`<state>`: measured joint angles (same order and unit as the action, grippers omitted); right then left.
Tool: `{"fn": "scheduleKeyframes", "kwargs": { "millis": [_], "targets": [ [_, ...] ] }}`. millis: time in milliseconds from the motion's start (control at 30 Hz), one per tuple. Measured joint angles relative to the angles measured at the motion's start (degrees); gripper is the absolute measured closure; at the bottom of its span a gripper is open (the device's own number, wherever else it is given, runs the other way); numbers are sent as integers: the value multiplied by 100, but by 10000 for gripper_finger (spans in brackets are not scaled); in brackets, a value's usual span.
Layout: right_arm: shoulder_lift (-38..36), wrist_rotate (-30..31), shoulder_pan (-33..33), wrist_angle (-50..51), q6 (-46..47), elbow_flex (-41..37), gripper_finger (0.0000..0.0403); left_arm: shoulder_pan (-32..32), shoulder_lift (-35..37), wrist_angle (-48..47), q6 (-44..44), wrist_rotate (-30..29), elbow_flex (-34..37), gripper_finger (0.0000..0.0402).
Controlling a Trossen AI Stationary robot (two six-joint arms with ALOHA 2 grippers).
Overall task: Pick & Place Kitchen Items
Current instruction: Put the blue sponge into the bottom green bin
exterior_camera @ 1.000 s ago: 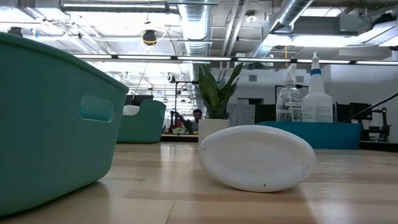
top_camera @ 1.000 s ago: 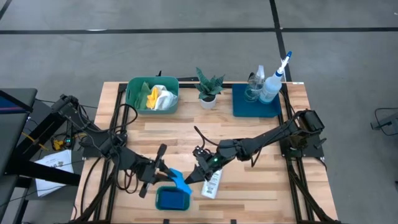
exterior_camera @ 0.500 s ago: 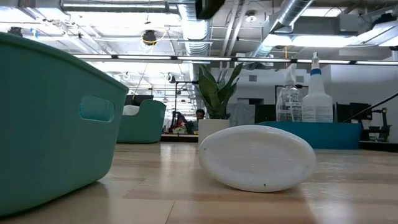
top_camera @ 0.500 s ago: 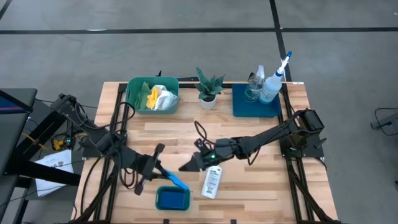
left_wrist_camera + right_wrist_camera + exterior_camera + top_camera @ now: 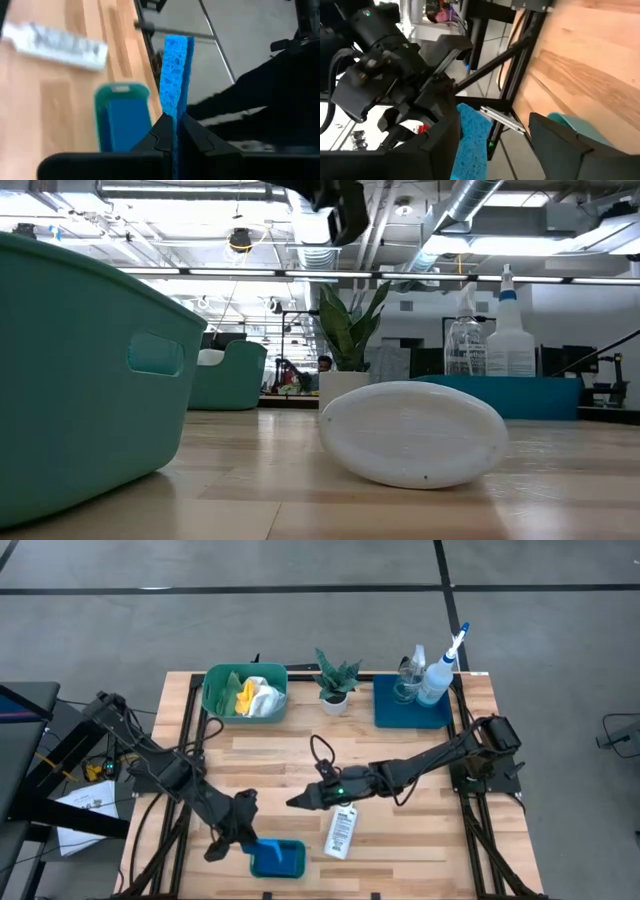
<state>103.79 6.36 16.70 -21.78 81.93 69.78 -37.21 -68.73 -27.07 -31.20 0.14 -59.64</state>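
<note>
At the table's near edge, left fingers [image 5: 172, 131] pinch a blue sponge [image 5: 175, 75]; right fingers [image 5: 495, 145] spread.

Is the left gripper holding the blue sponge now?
Yes, the left gripper is shut on the blue sponge, which stands upright between its fingers.
</note>
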Motion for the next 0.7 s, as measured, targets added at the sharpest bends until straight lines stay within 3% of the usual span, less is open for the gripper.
{"fn": "scheduleKeyframes", "kwargs": {
  "millis": [133, 467, 700],
  "targets": [
    [0, 322, 155, 124, -2, 0, 180, -6, -206, -49, -658, 269, 0, 397],
    [0, 1828, 855, 411, 116, 0, 184, -303, -1169, 65, -2057, 786, 0, 396],
    [0, 3131, 1628, 664, 476, 0, 184, -147, -1520, 766, -2283, 1114, 0, 397]
  ]
}}
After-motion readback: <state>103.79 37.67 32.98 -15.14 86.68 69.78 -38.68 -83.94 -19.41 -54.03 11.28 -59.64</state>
